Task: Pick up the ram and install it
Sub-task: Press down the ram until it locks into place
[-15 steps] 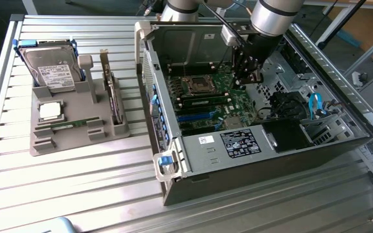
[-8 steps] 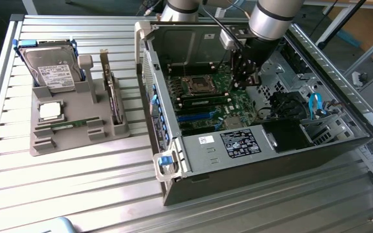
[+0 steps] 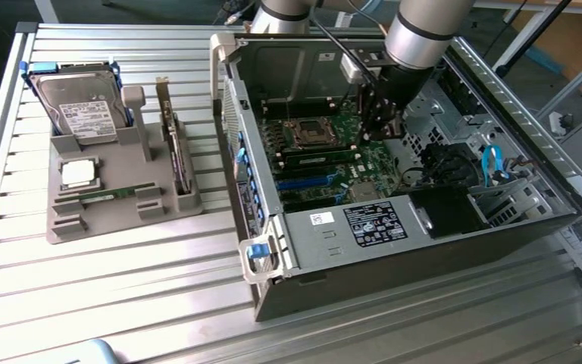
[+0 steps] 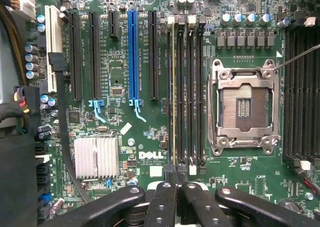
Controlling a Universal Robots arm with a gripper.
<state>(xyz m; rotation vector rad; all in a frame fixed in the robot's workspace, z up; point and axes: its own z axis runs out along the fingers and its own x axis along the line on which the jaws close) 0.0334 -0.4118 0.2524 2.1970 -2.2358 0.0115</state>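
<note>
I see the ram (image 4: 173,87), a long thin green circuit-board stick, standing on edge in one of the black memory slots of the green motherboard (image 4: 125,152). It sits inside the open grey metal computer case (image 3: 270,250), which lies on the slatted metal counter (image 3: 119,303) toward the exterior view's right edge. Its long axis runs along the slot, parallel to the long blue expansion slot (image 4: 132,57) and beside the empty silver processor socket (image 4: 244,107).

My silver and black arm (image 3: 427,30) reaches steeply down into the case from the counter's far edge. The black pincer (image 4: 171,179) points straight at the board with its fingers pressed together, holding nothing. Its tips hang over one end of the ram; I cannot tell whether they touch it.
</note>
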